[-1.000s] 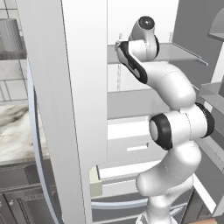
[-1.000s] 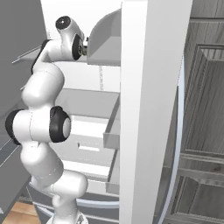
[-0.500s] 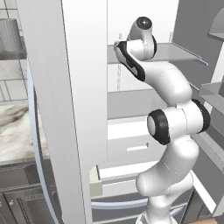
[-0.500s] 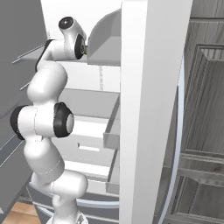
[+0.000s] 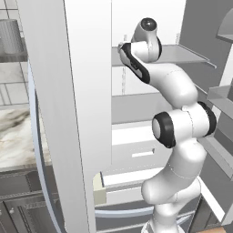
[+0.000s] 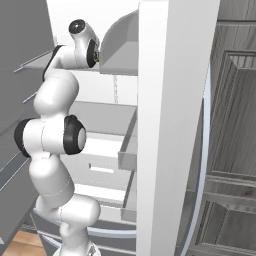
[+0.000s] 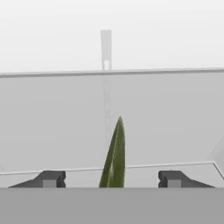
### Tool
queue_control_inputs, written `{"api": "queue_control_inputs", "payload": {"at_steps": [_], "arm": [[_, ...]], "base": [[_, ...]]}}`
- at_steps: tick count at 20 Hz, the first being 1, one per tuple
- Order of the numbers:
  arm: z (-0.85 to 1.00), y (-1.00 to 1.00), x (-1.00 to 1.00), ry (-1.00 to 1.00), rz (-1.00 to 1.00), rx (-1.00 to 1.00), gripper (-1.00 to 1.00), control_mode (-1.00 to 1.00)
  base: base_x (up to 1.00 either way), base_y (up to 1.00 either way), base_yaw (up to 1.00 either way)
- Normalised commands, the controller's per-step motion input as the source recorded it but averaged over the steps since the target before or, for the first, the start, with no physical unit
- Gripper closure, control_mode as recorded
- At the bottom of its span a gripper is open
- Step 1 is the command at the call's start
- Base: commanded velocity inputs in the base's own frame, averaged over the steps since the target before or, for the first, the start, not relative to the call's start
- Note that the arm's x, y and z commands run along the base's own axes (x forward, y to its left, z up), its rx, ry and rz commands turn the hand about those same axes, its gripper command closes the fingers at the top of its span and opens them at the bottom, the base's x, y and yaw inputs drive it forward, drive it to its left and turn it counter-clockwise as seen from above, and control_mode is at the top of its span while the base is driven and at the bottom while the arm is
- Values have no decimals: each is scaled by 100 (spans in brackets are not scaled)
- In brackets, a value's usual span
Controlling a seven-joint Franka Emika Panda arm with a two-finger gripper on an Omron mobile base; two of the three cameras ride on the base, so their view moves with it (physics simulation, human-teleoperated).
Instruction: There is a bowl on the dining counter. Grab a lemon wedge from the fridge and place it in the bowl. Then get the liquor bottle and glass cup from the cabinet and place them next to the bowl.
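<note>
The arm has reached a little deeper into the open fridge point(image 5: 86, 113) than a second ago, its wrist now tucked at the level of an upper shelf point(image 7: 109, 127). That reads as the end of the approach for the first step, fetching the lemon wedge point(image 7: 114, 157).

In the hand view the gripper point(image 7: 112, 179) has its two dark fingertips point(image 7: 50, 178) spread wide, one on each side of the wedge with clear gaps between; nothing is pinched yet. Whether they have begun to close cannot be told from the pictures.

The lemon wedge sits on the shelf midway between the fingertips, close in front of the hand. It is a slim dark green sliver whose long axis runs straight away from the gripper, roughly along the line of approach, with its pointed tip aimed at the white back wall of the fridge. Its near end is hidden at the bottom of the hand view.

Bowl, bottle and cup remain for later steps.
</note>
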Motion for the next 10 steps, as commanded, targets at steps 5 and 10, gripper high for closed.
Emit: {"api": "queue_control_inputs", "payload": {"at_steps": [5,10], "arm": [[-10,0,7,0,0,0,100,-100],[-20,0,3,1,0,1,100,-100]], "base": [[0,0,0],[0,0,0]]}}
